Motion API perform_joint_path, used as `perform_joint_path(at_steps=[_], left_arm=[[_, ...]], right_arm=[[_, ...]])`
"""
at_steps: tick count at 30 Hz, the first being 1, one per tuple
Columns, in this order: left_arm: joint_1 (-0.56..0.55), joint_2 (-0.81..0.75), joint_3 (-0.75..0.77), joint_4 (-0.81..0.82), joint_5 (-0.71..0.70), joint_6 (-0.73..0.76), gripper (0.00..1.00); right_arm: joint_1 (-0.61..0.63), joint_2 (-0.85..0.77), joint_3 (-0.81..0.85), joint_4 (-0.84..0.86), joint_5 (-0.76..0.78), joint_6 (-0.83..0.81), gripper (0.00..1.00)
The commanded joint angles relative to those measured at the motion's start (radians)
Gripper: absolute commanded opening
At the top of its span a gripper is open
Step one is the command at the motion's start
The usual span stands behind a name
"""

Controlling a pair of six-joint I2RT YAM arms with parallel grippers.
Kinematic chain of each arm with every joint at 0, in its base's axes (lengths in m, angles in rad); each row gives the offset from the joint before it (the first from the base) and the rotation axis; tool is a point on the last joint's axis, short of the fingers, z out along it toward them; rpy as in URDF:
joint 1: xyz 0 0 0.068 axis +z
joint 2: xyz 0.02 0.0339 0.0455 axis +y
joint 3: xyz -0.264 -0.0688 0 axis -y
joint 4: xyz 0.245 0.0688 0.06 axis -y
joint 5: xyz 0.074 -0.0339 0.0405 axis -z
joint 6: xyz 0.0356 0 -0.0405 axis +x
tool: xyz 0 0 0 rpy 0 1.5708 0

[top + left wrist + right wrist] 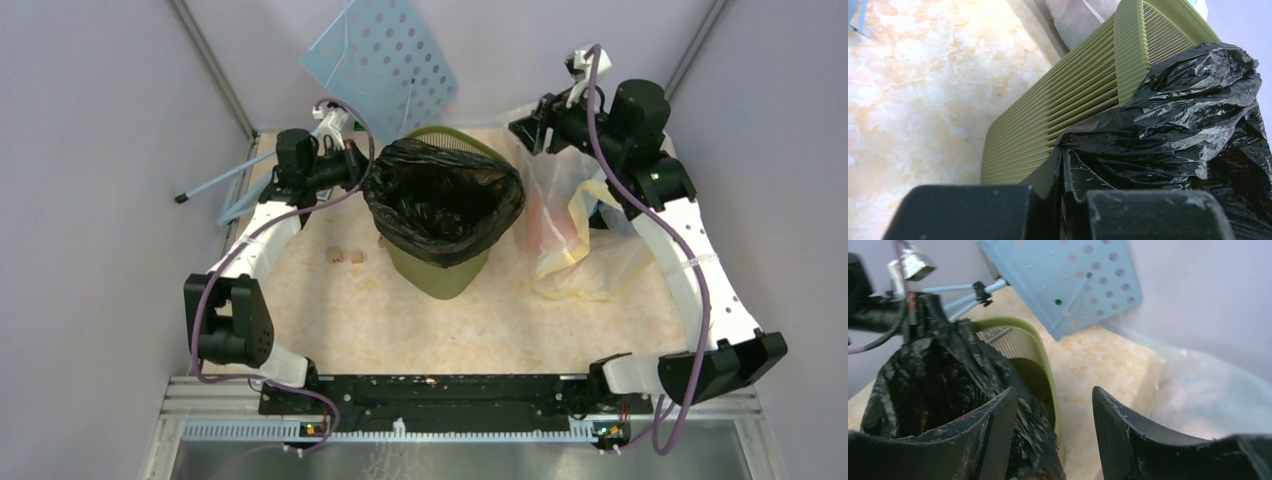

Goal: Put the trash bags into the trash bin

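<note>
At the trash bin [440,272] rim, left pincer [362,168] pinches trash bag [440,200].

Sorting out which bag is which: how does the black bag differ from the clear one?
The black bag is opaque; the clear bag is see-through. The black bag sits in the green bin, draped over its rim; the clear bag lies beside the bin. Both are thin, crinkled plastic.

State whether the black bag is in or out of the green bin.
In: the black bag sits in the green bin, mouth spread over its rim except the far edge.
</note>
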Motion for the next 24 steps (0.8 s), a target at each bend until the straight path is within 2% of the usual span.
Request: perform_joint_path(at_steps=[1,5,8,12,14,17,19,21,24], left_arm=[[0.001,0.048,0.057,0.107,0.129,-0.037,0.06],[0.001,0.066,0.082,0.107,0.141,-0.044,0.06],[0.000,0.071,0.084,0.105,0.141,-0.044,0.07],[-0.001,0.082,0.086,0.099,0.144,-0.047,0.07],[-0.001,0.085,0.086,0.094,0.140,-0.047,0.07],[-0.001,0.081,0.087,0.085,0.134,-0.039,0.07],[-0.001,0.079,0.090,0.076,0.128,-0.030,0.07],[-0.001,0.078,0.094,0.065,0.124,-0.022,0.06],[-0.001,0.076,0.102,0.053,0.118,-0.013,0.06]], right_arm=[[0.071,0.095,0.135,-0.114,-0.183,-0.216,0.56],[0.155,0.189,0.240,-0.252,-0.171,-0.338,0.55],[0.165,0.254,0.313,-0.316,-0.156,-0.344,0.49],[0.168,0.312,0.363,-0.392,-0.164,-0.367,0.48],[0.169,0.326,0.371,-0.408,-0.152,-0.372,0.41],[0.169,0.332,0.375,-0.412,-0.151,-0.375,0.24],[0.168,0.329,0.376,-0.408,-0.170,-0.370,0.17],[0.168,0.323,0.378,-0.396,-0.179,-0.362,0.00],[0.159,0.318,0.373,-0.347,-0.129,-0.310,0.00]])
